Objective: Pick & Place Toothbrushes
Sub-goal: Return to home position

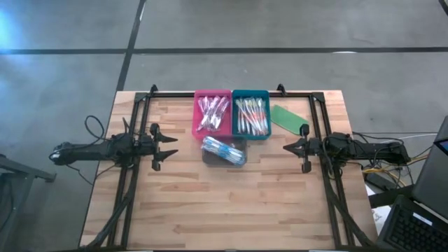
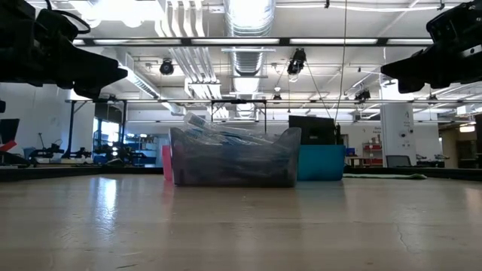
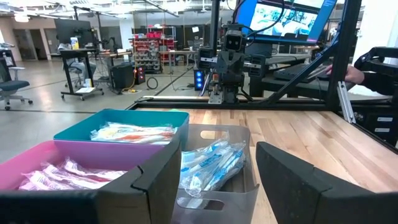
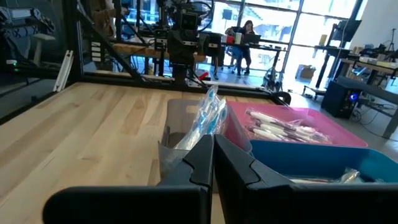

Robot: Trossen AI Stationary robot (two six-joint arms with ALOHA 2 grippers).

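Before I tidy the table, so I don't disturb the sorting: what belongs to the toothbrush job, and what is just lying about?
Job: toothbrushes; the pink bin, blue bin and transparent gray bin holding them; left gripper and right gripper, at the table's sides.
Lying about: flat green piece beside the blue bin.

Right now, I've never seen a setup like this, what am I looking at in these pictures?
It is a robot with two arms at a wooden table. One picture looks down from above, one level across the tabletop, and one from each wrist. The left gripper is open, the right gripper is shut; both are empty. Between them stand a pink bin, a blue bin and a clear gray bin, all holding toothbrushes. A green piece lies beside the blue bin.
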